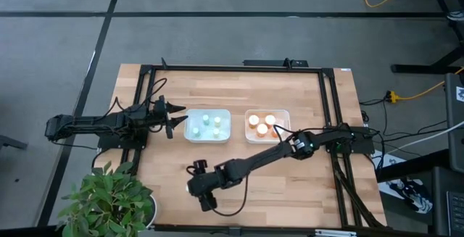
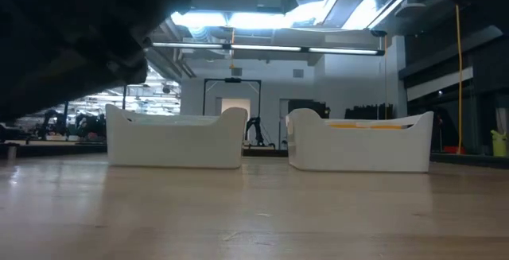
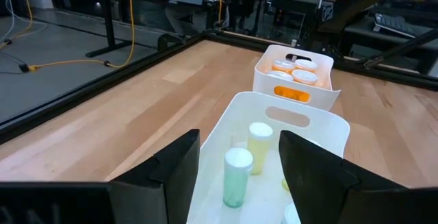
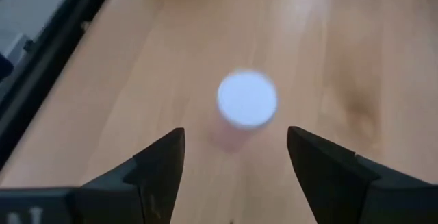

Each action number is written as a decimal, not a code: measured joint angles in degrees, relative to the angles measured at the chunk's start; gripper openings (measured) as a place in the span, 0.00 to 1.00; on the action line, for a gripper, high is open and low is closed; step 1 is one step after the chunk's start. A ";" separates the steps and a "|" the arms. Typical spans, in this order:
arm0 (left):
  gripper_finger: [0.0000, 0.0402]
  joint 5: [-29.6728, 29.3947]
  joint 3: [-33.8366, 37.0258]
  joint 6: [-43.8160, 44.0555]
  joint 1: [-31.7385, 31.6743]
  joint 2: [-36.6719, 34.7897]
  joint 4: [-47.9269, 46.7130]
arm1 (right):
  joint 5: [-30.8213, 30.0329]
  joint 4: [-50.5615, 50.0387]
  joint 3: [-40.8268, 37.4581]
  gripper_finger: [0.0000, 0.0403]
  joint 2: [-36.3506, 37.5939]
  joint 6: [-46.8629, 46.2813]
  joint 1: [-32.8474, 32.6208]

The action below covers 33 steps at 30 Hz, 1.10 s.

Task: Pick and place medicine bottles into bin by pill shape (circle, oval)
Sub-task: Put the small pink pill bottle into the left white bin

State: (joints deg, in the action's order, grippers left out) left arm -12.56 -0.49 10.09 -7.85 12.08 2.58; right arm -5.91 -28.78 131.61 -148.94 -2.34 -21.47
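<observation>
Right wrist view shows the nearest part of the scene: the right end effector [image 4: 236, 155] hangs with its two fingers spread apart and nothing between them, looking down on a lone bottle [image 4: 246, 104] that stands upright on the bench [image 4: 321, 39]. Only its round white cap and a hint of a pale body show, so its long axis points nearly straight up at the camera. The bottle lies just ahead of the gap between the fingers, roughly centred on it, so I judge the coming move to be a short advance and descent until the fingers straddle the body, then a close.

From above, this arm reaches across to the near left part of the bench, making it the nearer arm to that bottle.

Farther back sit two white bins side by side. The left bin [image 1: 191, 126] holds pale greenish bottles [image 1: 210, 125]; the right bin [image 1: 285, 115] holds orange bottles [image 1: 262, 125].

The left end effector [image 1: 176, 119] waits just beside the left bin's outer end, fingers open and empty.
</observation>
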 joint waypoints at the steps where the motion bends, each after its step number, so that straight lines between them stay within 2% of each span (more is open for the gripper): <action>1: 0.48 0.00 -0.01 0.00 -0.01 0.00 0.01 | -0.02 1.24 0.00 0.64 0.00 0.03 0.00; 27: 0.48 0.00 0.00 0.02 0.00 0.00 0.01 | 1.13 4.21 0.02 0.64 0.02 1.33 1.01; 33: 0.48 0.00 0.01 0.02 0.00 0.00 0.00 | 3.06 4.27 0.02 0.57 0.02 1.26 1.07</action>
State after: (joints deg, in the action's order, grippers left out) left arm -12.56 -0.48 10.10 -7.84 12.08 2.58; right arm -2.85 -24.51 131.63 -148.92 -1.08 -20.40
